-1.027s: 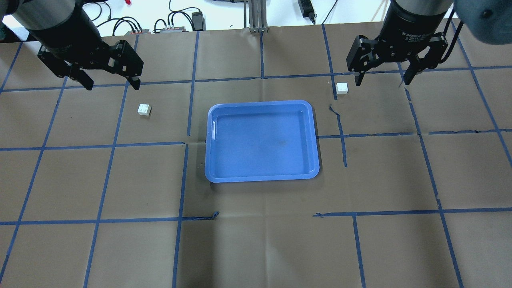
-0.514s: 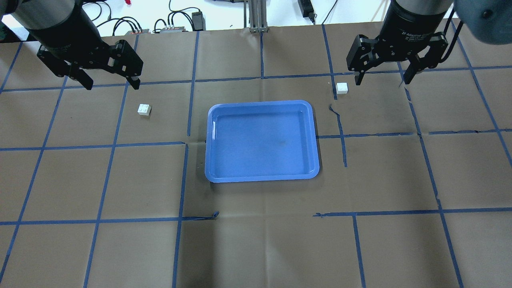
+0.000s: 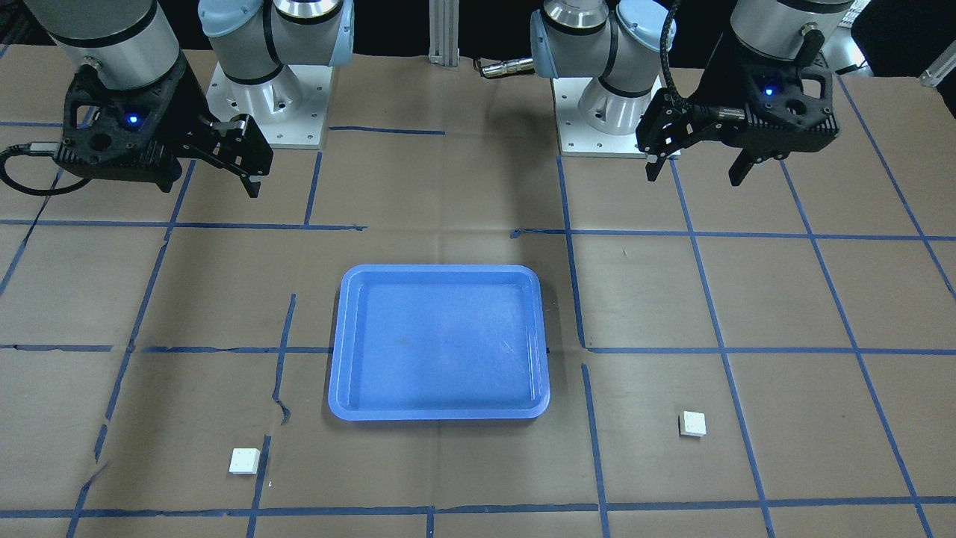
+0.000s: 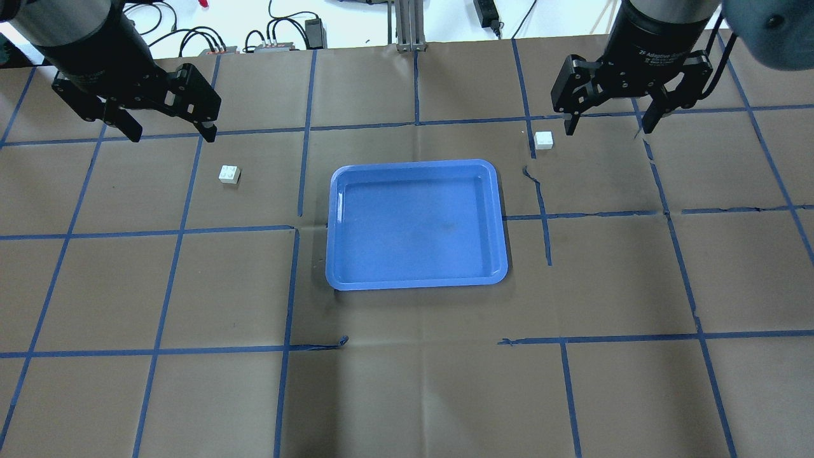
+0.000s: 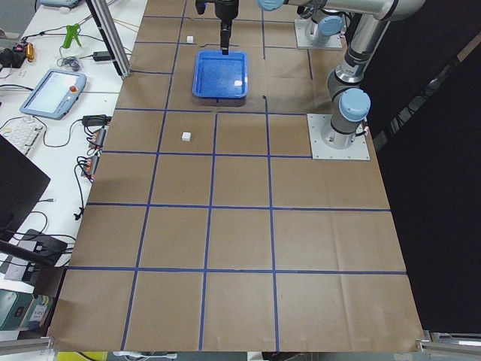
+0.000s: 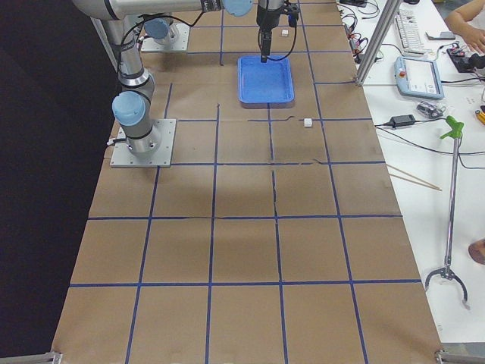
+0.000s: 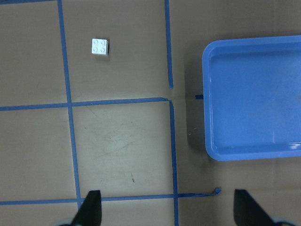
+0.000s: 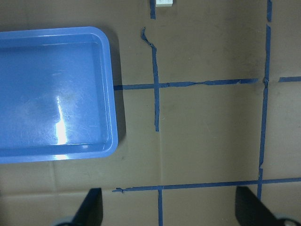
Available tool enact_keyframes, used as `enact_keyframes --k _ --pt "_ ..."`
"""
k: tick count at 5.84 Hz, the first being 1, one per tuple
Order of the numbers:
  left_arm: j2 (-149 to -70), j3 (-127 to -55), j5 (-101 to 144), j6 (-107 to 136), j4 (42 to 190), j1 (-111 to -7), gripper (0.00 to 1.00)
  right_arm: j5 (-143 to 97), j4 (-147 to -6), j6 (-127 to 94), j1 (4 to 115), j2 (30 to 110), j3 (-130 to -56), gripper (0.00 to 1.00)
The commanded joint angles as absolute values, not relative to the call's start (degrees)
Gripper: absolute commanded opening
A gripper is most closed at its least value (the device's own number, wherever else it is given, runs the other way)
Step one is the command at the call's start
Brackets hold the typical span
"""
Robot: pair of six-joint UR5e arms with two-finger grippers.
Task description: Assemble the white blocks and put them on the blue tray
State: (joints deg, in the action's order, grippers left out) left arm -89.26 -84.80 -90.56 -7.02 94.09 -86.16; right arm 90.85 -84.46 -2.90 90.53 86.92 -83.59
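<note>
Pincers both hang over the table (image 4: 407, 394), empty, with two white blocks and a tray below them.

Left pincer (image 4: 173, 135) has its jaws spread wide with nothing between them. The left block (image 4: 229, 173), studs up, lies on the table below and ahead of it, well apart from the jaws. The blue tray (image 4: 416, 284) sits flat between the two pincers, on the inner side of each. The right block (image 4: 543, 140) lies ahead of the right pincer (image 4: 608, 130), toward its tray side and apart from the tray's corner. That pincer is also spread wide and holds nothing.
</note>
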Motion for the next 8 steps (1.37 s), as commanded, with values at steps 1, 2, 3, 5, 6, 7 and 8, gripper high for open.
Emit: enact_keyframes --k 1,2,3,5,6,7,8 --pt "-91.8 -85.7 -90.4 -6.7 93.4 -85.3 0.99 90.9 -84.5 -2.7 90.5 86.8 -83.5 1.0" --pt "-96.5 -83.8 -90.6 -6.9 93.3 -82.6 0.99 91.0 -84.5 -2.5 90.5 86.7 -83.4 1.0" --pt "-99.5 -83.4 -90.5 -7.9 89.9 -82.1 0.99 91.1 -85.0 -1.1 90.6 86.5 -83.1 1.0" --pt "-110.3 -84.0 -90.5 -12.0 79.2 -78.6 0.99 91.1 -86.4 10.8 90.0 85.5 -82.9 1.0" --pt "-114.9 -85.7 -90.5 -15.9 72.8 -77.0 0.98 91.4 -86.9 18.3 89.9 85.5 -82.9 1.0" --pt "-117.6 -87.3 -90.5 -18.5 67.5 -75.6 0.98 91.4 -87.2 23.7 89.9 85.4 -83.0 1.0" --pt "-119.9 -88.9 -90.4 -19.8 63.1 -75.4 0.98 91.8 -87.1 33.7 89.8 85.5 -82.9 1.0"
